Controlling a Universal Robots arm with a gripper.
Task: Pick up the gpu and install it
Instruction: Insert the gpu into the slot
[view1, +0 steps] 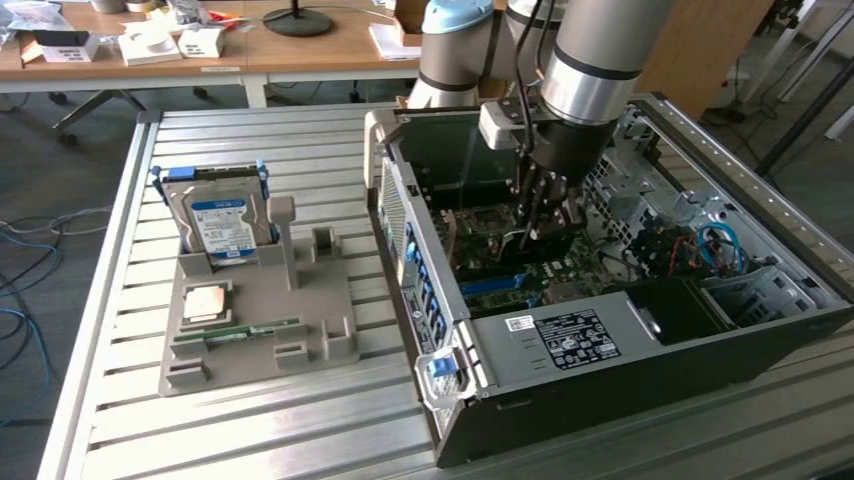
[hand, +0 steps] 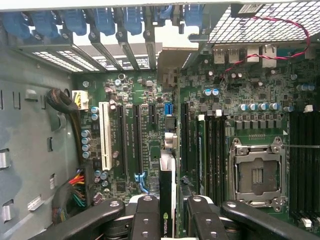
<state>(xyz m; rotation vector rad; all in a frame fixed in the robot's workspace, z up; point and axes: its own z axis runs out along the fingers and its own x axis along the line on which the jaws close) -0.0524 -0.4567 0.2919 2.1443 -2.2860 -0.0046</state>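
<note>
On the silver slatted metal desk (view1: 267, 420) lies the open black steel computer case (view1: 601, 400), holding the green motherboard (hand: 150, 100), over whose long black expansion slots (hand: 135, 140) the black-fingered claw (hand: 172, 210) is clamped on the thin dark flat gpu (hand: 165, 197), held edge-on.

The table (view1: 267, 430) is ribbed bare metal with a dull silver sheen; the grey holder (view1: 320, 340) on it looks like matt plastic, and the hard drive (view1: 220, 222) in it is pale metal with a glossy label. The computer case (view1: 601, 402) is dark matt sheet metal. The gripper (hand: 172, 201) is smooth black with a satin sheen, and the gpu (hand: 165, 220) has a glossy black edge.
</note>
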